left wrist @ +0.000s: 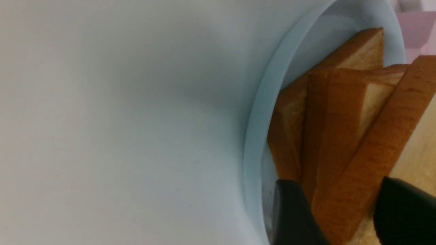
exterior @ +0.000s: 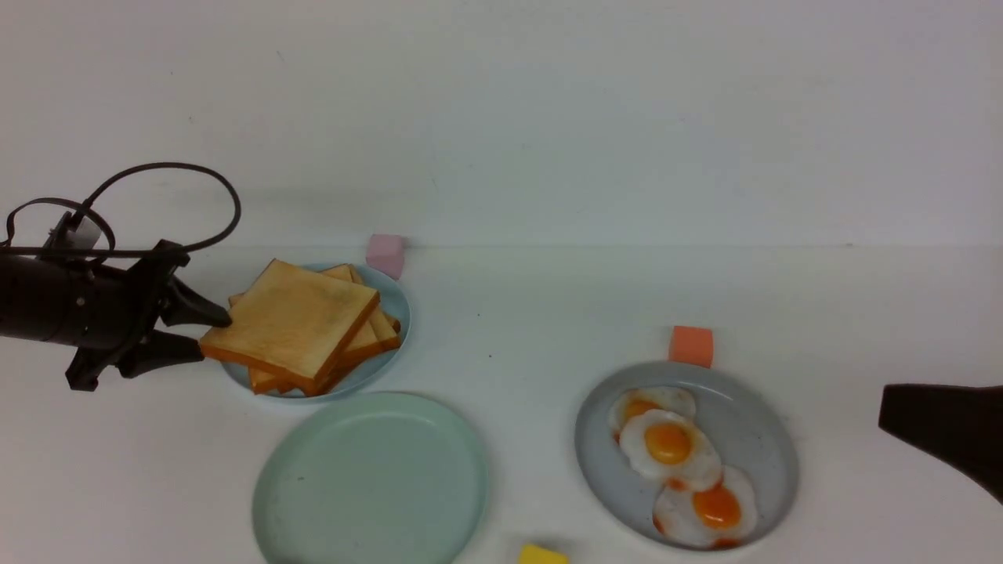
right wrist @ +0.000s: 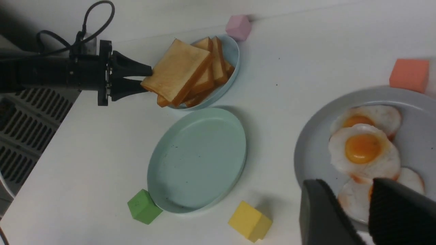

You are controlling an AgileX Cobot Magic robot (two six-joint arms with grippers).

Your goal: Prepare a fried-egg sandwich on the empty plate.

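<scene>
The empty plate [exterior: 368,478], wide and mint green, lies bare at the front centre. No fried-egg sandwich is in view. Behind it a stack of toast slices [exterior: 294,321] rests on a light-blue plate [exterior: 396,309]. My left gripper [exterior: 211,335] reaches in from the left, one finger above and one below the top slice's near corner. In the left wrist view the top slice's crust [left wrist: 374,146] fills the gap between the fingers. Three fried eggs [exterior: 670,442] lie on a grey-blue plate [exterior: 776,439]. My right gripper [right wrist: 347,183] hovers open high to the right of that plate, holding nothing.
Foam blocks are scattered about: pink [exterior: 385,254] behind the toast plate, orange [exterior: 691,345] behind the egg plate, yellow [exterior: 542,554] at the front edge, and green [right wrist: 143,206] beside the mint plate. A white wall backs the table.
</scene>
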